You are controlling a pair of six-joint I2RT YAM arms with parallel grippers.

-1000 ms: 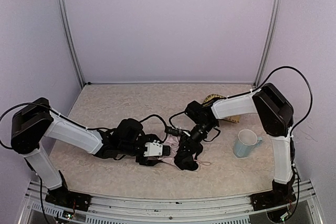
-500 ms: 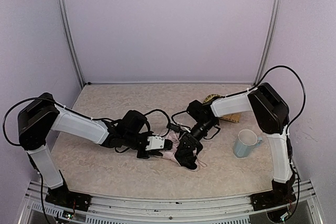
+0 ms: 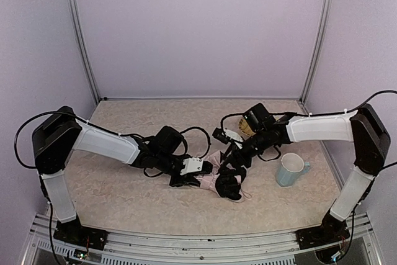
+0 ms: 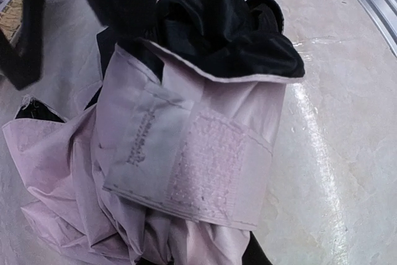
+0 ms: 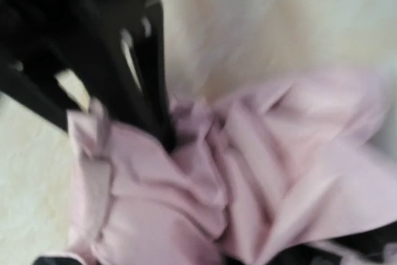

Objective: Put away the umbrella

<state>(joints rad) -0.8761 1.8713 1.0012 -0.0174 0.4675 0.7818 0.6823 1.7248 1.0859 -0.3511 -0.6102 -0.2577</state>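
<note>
Top view: umbrella [image 3: 214, 181] is seen bunched on the counter [image 3: 124, 128] left of the mug [image 3: 290, 169], crowded by left gripper [image 3: 200, 172] and right gripper [image 3: 232, 164]. Left wrist: velcro strap [image 4: 211, 166] unfastened, grip can't be told. Right wrist: blurred, ditto. Fabric could get ripped if tugged oppositely.

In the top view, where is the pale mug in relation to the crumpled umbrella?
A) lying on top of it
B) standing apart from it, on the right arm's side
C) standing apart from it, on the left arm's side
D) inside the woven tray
B: the mug stands upright, not touching the umbrella, on the side of the right arm.
</note>
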